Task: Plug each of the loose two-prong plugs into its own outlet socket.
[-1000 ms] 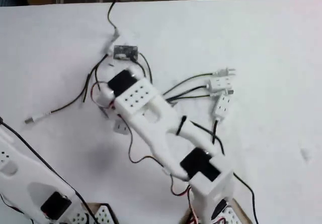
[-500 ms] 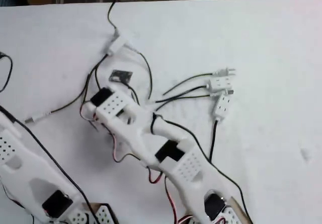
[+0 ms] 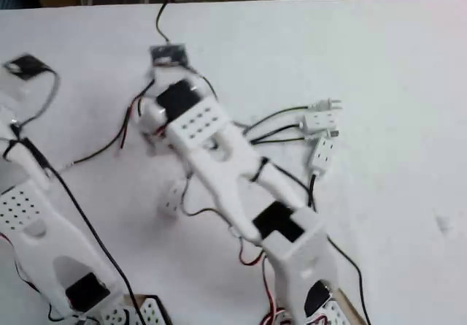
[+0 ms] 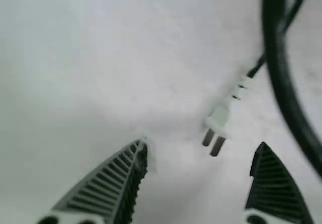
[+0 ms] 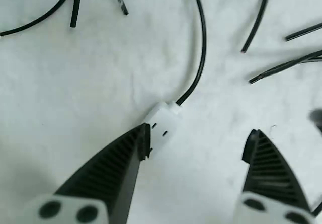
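Observation:
A white two-prong plug (image 4: pixel 217 131) on a black cord lies on the white table, between and just beyond the fingertips of my left gripper (image 4: pixel 201 144), which is open. My right gripper (image 5: pixel 199 131) is also open over a white outlet socket (image 5: pixel 160 123) with a black cord. One finger (image 5: pixel 126 153) overlaps the socket in view. From above, the right arm (image 3: pixel 197 131) stretches to the far left-centre and the left arm (image 3: pixel 29 208) runs along the left edge. Another plug (image 3: pixel 325 106) and two white socket blocks (image 3: pixel 319 123) (image 3: pixel 321 153) lie at right.
Black cords (image 3: pixel 273 113) trail across the middle of the table between the right arm and the cluster at right. A thick black cable (image 4: pixel 282 78) hangs across the left wrist view. A small white piece (image 3: pixel 173 196) lies beside the right arm.
The right arm drew back toward the near left, then swung out again to the far left-centre. The left arm has pushed farther along the left edge.

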Motion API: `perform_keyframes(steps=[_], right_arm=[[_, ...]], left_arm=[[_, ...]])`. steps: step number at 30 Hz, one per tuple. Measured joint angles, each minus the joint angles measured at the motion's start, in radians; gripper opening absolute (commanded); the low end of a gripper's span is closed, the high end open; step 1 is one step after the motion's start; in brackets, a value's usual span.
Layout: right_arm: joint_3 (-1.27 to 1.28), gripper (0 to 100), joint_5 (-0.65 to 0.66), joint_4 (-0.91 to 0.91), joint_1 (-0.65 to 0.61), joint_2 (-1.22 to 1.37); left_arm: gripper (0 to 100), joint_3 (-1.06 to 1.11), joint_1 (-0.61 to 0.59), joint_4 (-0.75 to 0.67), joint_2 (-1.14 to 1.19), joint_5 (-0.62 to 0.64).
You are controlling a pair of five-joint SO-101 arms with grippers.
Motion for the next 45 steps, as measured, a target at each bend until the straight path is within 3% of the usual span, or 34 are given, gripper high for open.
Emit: perform_keyframes(steps=[5,14,20,32,38,45], right_arm=[[0.106,29.1,0.038,0.002,0.095,-0.08],[0.18,29.1,0.04,0.002,0.17,-0.117],[0.18,29.1,0.04,0.002,0.175,-0.117],[0.18,29.0,0.04,0.002,0.175,-0.117],[0.18,29.0,0.046,0.002,0.184,-0.117],[0.18,29.0,0.049,0.002,0.284,-0.117]], left_arm=[[32,0.172,0.044,-0.003,-0.051,-0.103],[31,0.204,0.06,-0.117,-0.023,-0.112],[17,0.204,0.066,-0.158,0.063,-0.133],[2,0.206,0.077,-0.115,0.086,-0.135],[2,0.201,0.086,-0.038,0.086,-0.152],[2,0.092,0.115,-0.011,0.091,-0.126]])
